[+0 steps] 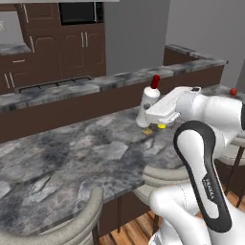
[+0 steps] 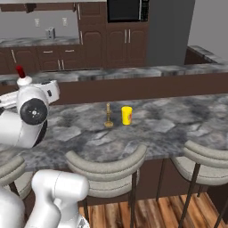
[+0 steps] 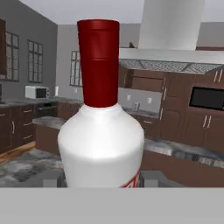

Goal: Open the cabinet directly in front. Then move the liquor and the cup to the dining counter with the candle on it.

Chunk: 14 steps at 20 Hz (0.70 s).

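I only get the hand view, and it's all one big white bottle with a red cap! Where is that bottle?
Observer: The left base view shows the liquor bottle held up in the air by the gripper, not yet down on the dining counter.
Operator: Is the yellow cup there?
Observer: Yes. In the right base view the cup stands upright on that same counter.
Operator: And the candle?
Observer: The candle stands right beside the cup, not touching it.
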Available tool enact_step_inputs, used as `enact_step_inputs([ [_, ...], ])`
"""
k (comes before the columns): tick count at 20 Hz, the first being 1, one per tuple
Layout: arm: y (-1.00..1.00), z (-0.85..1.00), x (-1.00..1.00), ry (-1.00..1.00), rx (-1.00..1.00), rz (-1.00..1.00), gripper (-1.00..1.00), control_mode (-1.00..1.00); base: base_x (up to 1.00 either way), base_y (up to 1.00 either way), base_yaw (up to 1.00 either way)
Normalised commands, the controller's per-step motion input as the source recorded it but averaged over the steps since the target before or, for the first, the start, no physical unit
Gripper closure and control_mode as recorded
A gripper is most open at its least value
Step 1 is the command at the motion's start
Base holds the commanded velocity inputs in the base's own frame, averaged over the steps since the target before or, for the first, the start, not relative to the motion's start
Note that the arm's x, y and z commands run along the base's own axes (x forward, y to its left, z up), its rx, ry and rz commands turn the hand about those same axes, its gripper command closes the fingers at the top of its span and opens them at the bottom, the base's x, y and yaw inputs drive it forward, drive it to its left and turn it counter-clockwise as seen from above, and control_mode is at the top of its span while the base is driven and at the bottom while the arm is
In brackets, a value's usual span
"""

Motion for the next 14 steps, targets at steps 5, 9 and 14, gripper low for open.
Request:
enact_step_inputs([
  [5,-0.03,-0.18,0.12,0.21,-0.05,-0.64,1.0,-1.0,0.0,0.0,0.0],
  [9,-0.01,-0.07,0.05,0.17,-0.07,-0.39,1.0,-1.0,0.0,0.0,0.0],
  [14,0.0,0.0,0.16,0.0,0.0,0.0,1.0,-1.0,0.0,0.0,0.0],
])
